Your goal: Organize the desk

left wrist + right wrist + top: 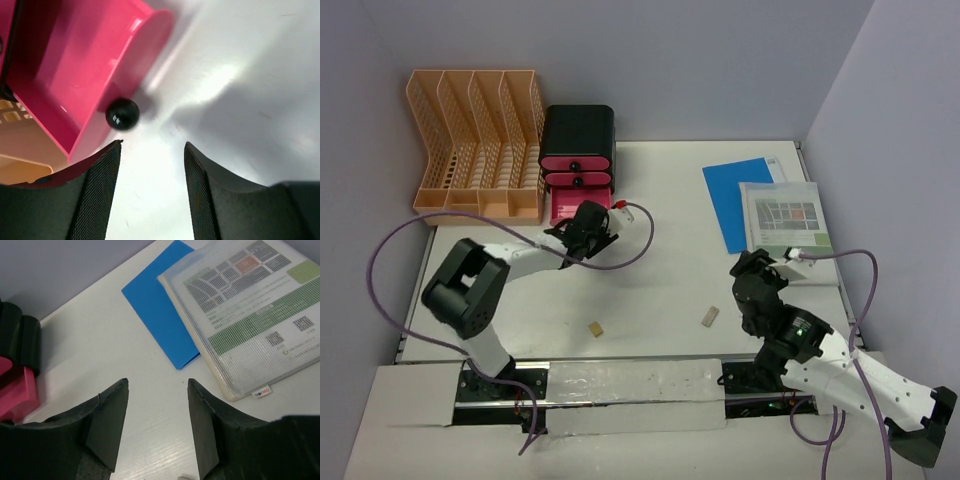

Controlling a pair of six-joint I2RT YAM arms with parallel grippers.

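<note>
The white desk (660, 285) carries everything. My left gripper (588, 226) is open and empty just in front of the pulled-out bottom pink drawer (566, 206) of the black drawer box (578, 135). In the left wrist view the drawer (75, 65) is empty, and its black knob (122, 114) lies just beyond my open left gripper (152, 147). My right gripper (752, 274) is open and empty over bare desk, near the blue folder (735, 200) and the clear mesh pouch of printed paper (785, 215). In the right wrist view the folder (160, 305) and pouch (250, 310) lie ahead of the gripper (157, 382).
A peach file rack (480, 140) stands at the back left beside the drawer box. A small yellow block (595, 327) and a small beige block (710, 316) lie near the front edge. Purple cables loop from both arms. Walls close the back and right.
</note>
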